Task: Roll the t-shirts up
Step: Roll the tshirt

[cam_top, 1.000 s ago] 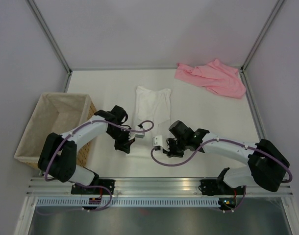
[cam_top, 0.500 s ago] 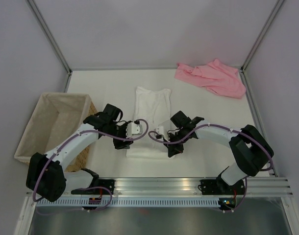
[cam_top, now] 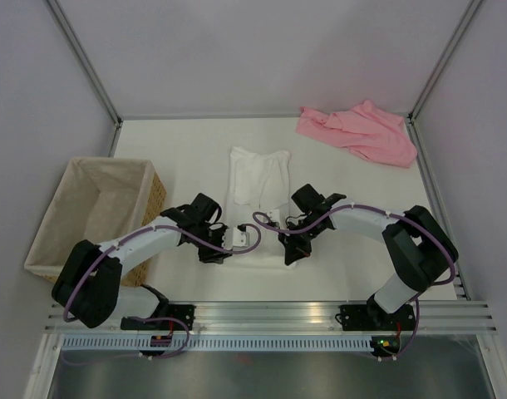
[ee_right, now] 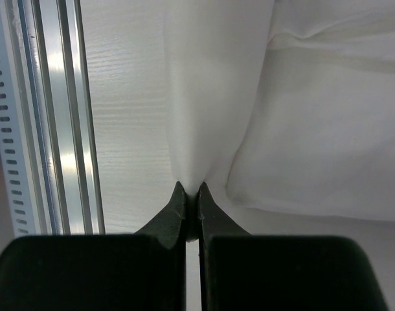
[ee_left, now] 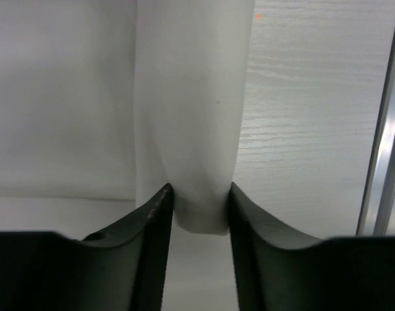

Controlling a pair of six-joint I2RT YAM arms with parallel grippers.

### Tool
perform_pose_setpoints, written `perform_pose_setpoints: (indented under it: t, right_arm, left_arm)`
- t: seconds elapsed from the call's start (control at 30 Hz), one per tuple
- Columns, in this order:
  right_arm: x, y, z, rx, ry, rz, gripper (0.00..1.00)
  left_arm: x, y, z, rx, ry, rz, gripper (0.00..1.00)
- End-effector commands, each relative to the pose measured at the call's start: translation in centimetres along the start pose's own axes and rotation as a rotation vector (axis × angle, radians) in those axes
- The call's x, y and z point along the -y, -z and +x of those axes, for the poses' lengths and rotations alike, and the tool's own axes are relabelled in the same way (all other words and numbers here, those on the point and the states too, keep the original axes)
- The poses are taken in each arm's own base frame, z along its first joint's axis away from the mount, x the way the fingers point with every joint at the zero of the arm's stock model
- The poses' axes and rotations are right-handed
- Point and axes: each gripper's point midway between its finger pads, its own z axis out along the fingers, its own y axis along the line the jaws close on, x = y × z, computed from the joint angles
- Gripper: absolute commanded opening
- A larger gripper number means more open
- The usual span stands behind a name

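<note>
White t-shirt [cam_top: 258, 170] lies spread on the table [cam_top: 179, 141] to the right of the wicker basket [cam_top: 112, 161], apart from it. Pink t-shirt [cam_top: 361, 131] lies crumpled much farther right of the basket and farther back, well apart from the white one. Left gripper [cam_top: 228, 249] sits at the white t-shirt's corner nearer the basket. Right gripper [cam_top: 287, 252] sits at the corner farther from the basket. Finger state is not readable from above.

Left wrist view: the fingers [ee_left: 155, 227] stand partly apart. A fold of the white t-shirt fills the gap and touches both inner faces. Whether they press it cannot be told.

Right wrist view: the fingers [ee_right: 178, 207] nearly meet, pinching a thin edge of the white t-shirt. The cloth fans out from the pinch. An aluminium rail [ee_right: 55, 116] runs alongside.
</note>
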Motion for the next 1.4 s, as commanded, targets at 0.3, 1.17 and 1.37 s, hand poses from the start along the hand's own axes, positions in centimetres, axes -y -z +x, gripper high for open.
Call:
perform_pose_setpoints:
  t: [0.3, 1.17, 1.37]
  right_arm:
    - [-0.8, 1.4, -2.3, 0.071, -0.002, -0.051, 0.0]
    - [6.9, 1.5, -2.4, 0.194, -0.473, 0.03, 0.0]
    - [7.1, 1.7, -1.2, 0.196, -0.603, 0.111, 0.0]
  left_arm:
    - [1.6, 1.7, -0.4, 0.055, 0.237, 0.211, 0.02]
    - [-4.8, 1.6, 0.6, 0.06, 0.419, 0.188, 0.4]
    - [-5.2, 1.3, 0.6, 0.038, 0.503, 0.211, 0.02]
